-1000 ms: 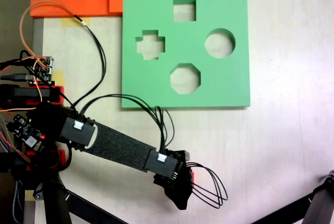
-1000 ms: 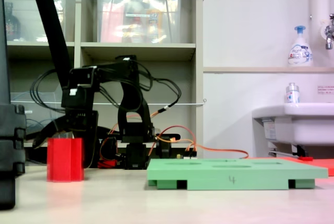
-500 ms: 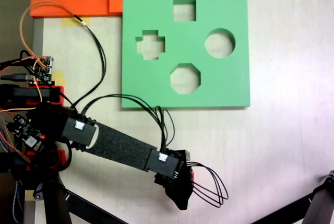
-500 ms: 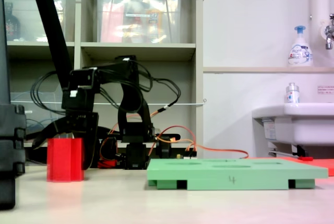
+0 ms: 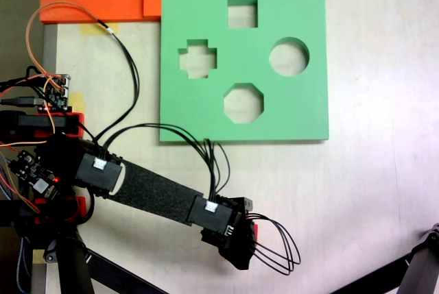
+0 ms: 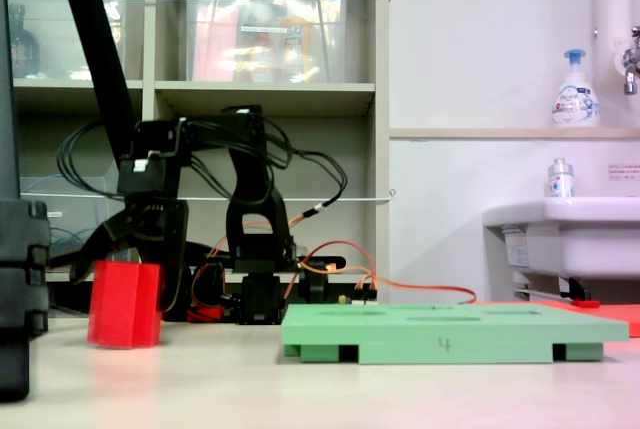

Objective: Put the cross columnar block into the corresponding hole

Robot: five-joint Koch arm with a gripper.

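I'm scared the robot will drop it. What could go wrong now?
The red block looks tilted in the pincer, so it might slip, or arrive crooked and jam at the plus-shaped hole. The square hole and octagon hole sit close by, so it could end up over the wrong one. The arm's loose black wires hang over the green board's edge and might nudge it.

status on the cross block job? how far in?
Early. Done: the gripper has reached the red cross block, jaws straddling its top. In hand: the grasp or lift; the block looks slightly tilted, but whether the jaws have closed is unclear. Left: carry it to the green board and drop it into the empty cross-shaped hole.
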